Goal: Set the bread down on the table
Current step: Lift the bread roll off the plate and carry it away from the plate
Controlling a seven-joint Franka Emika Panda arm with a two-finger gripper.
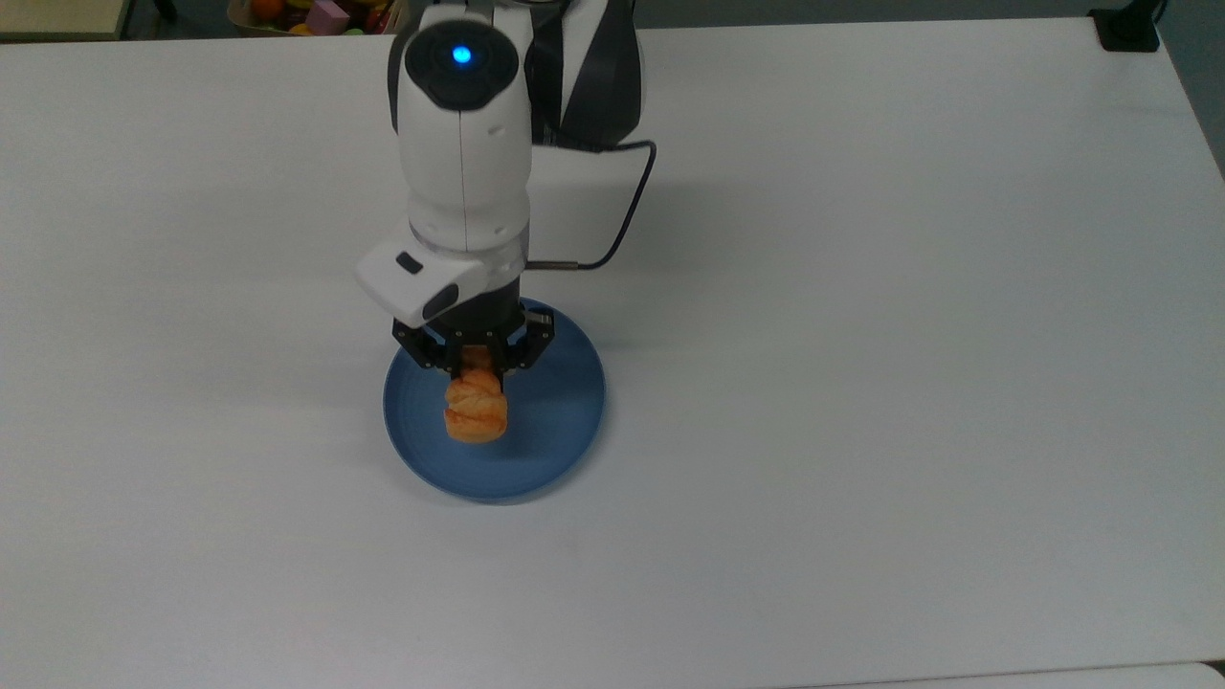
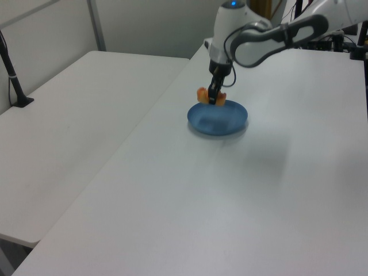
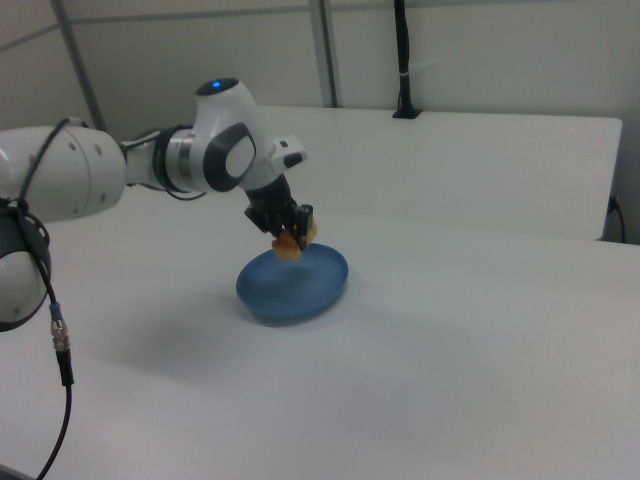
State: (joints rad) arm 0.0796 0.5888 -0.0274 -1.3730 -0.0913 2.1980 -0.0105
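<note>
The bread (image 1: pixel 476 410), a small golden-orange ridged loaf, hangs in the air above the round blue plate (image 1: pixel 555 421), clear of its surface. My gripper (image 1: pixel 476 362) is shut on the bread's middle. In the left view the bread (image 2: pixel 203 95) sits a little above the plate (image 2: pixel 221 119), held by the gripper (image 2: pixel 213 99). In the right view the bread (image 3: pixel 289 245) hangs over the plate (image 3: pixel 292 283) in the gripper (image 3: pixel 296 233). The white table (image 1: pixel 861 335) lies all around the plate.
A box of colourful toy items (image 1: pixel 316 13) stands beyond the table's far edge at the top view's upper left. A black clamp (image 1: pixel 1127 29) sits at the far right corner. A second white table (image 2: pixel 69 115) adjoins at the left view's left.
</note>
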